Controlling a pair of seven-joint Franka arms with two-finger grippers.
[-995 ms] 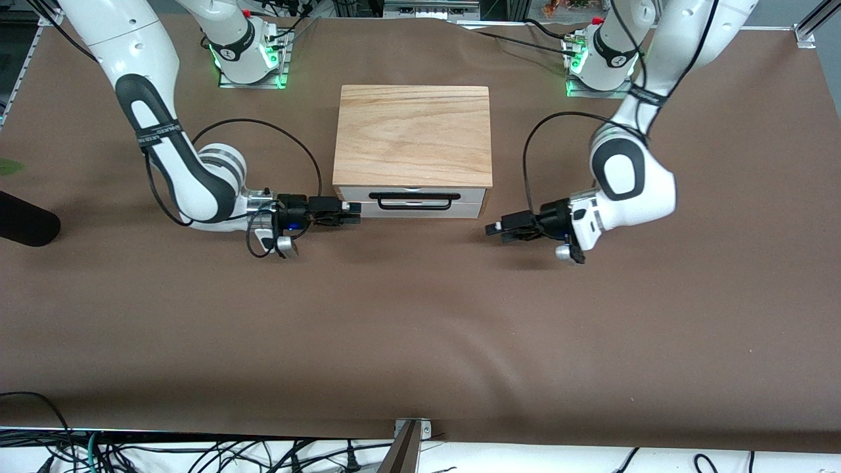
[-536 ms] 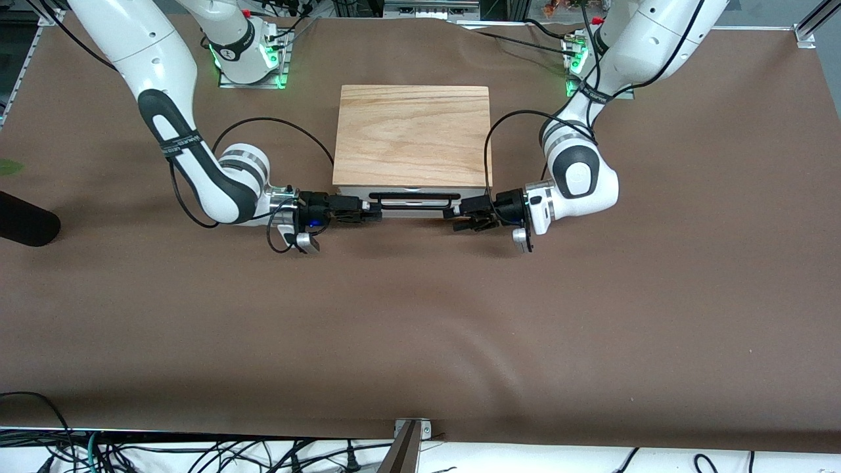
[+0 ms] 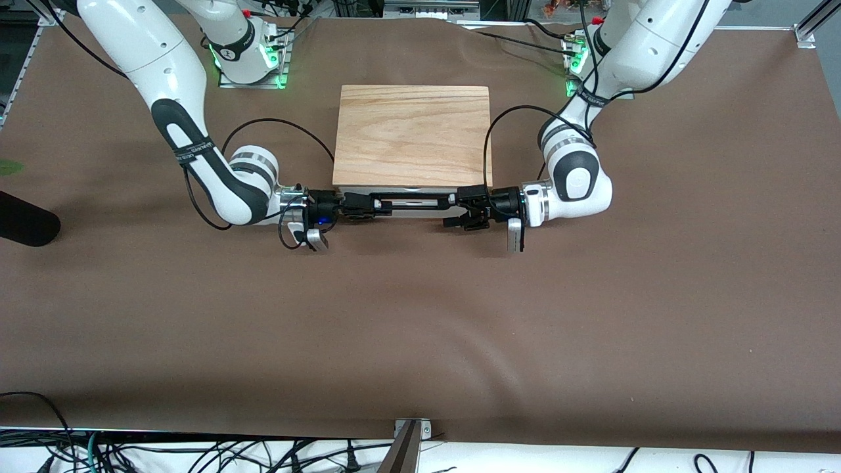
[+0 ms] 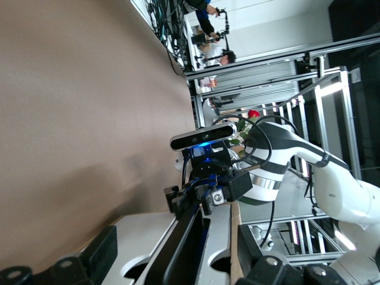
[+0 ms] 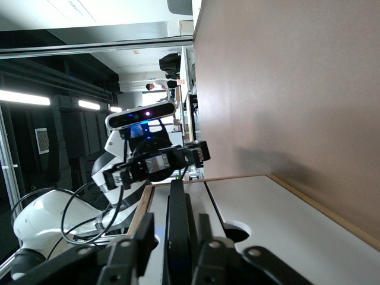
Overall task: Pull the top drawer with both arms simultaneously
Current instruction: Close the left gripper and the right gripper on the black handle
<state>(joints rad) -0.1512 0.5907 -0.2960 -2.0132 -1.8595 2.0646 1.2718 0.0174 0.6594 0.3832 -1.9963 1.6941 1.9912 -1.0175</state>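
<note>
The top drawer [image 3: 420,205], shut under the cabinet's wooden top [image 3: 412,135], looks light and rigid, best pulled evenly by its stiff black bar handle [image 3: 415,196], where the right gripper [image 3: 380,205] is closing around 1 end and the left gripper [image 3: 460,209] straddles the other, open.

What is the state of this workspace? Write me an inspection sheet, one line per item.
Surface: brown table cover, slightly rippled.
Job's things: top drawer looks closed under the cabinet top; black handle runs across its front.
Clutter: dark object at the right arm's end of the table.
Grippers: left gripper open, fingers either side of the handle; right gripper closing around the handle.
Cables: black loops on both wrists; a tangle along the edge nearest the front camera.
Surroundings: metal framing and people off the table.
</note>
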